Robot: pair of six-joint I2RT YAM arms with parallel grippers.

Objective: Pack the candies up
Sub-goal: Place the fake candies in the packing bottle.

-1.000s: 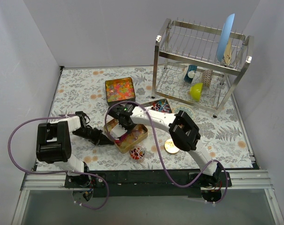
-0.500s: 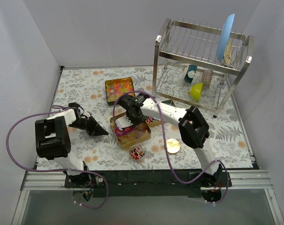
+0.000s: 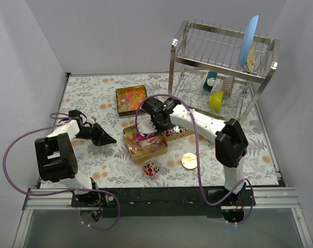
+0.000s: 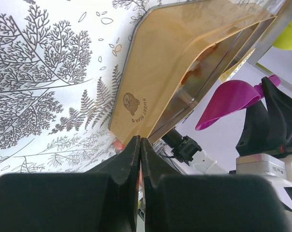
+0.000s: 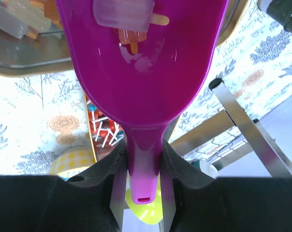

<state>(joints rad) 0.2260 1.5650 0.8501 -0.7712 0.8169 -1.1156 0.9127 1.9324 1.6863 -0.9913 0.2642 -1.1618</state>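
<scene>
Evidently, the purple scoop (image 5: 143, 82) was pinched by its stiff handle between the right fingers (image 5: 104, 193); light, loose candies (image 5: 124, 17) were judged easily spilled. Left fingers (image 4: 118, 166) were pressed together.

**Robot lab booth dressed as a kitchen counter**

Lab test cell, not a real home. Plain white panel walls (image 3: 120, 36) box in three sides of the table. A black-and-white left robot arm (image 3: 55, 157) and a matching right robot arm (image 3: 231, 142) sit by a silver aluminium rail (image 3: 275, 196) at the near edge, with a loose purple cable (image 3: 198, 165). Kitchen props: floral-print tablecloth (image 3: 84, 98), two-tier stainless steel dish rack (image 3: 223, 71) holding a light blue round plate (image 3: 248, 41) and a yellow-green bowl (image 3: 216, 99).
</scene>
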